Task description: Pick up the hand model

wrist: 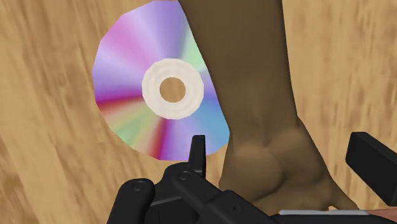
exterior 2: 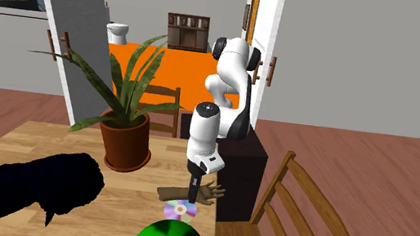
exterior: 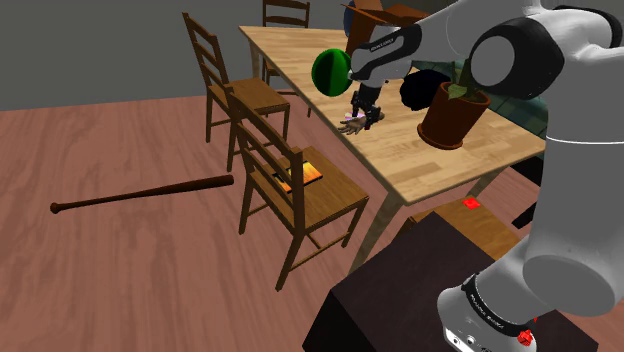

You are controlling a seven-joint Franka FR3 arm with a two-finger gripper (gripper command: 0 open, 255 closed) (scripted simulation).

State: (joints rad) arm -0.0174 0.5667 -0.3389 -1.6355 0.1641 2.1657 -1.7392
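A brown hand model [wrist: 261, 95] lies flat on the wooden table [exterior: 440, 165], partly over an iridescent disc [wrist: 159, 95]. My black gripper [wrist: 286, 162] points straight down at it and is open: one finger [wrist: 199, 153] stands over the disc's edge and the other on the far side of the hand model, with its wrist and palm between them and neither finger touching. In the shoulder view the gripper [exterior: 362, 113] sits low over the hand model [exterior: 350, 128]. In the second exterior view the gripper [exterior 2: 191, 196] is down at the hand model [exterior 2: 209, 194], beside the disc [exterior 2: 180, 210].
A green ball [exterior: 331, 72] rests close by on the table, with a potted plant [exterior: 452, 110] and a black lump [exterior: 425, 88] beyond the gripper. Wooden chairs [exterior: 295, 190] stand along the table's edge. A baseball bat [exterior: 140, 194] lies on the floor.
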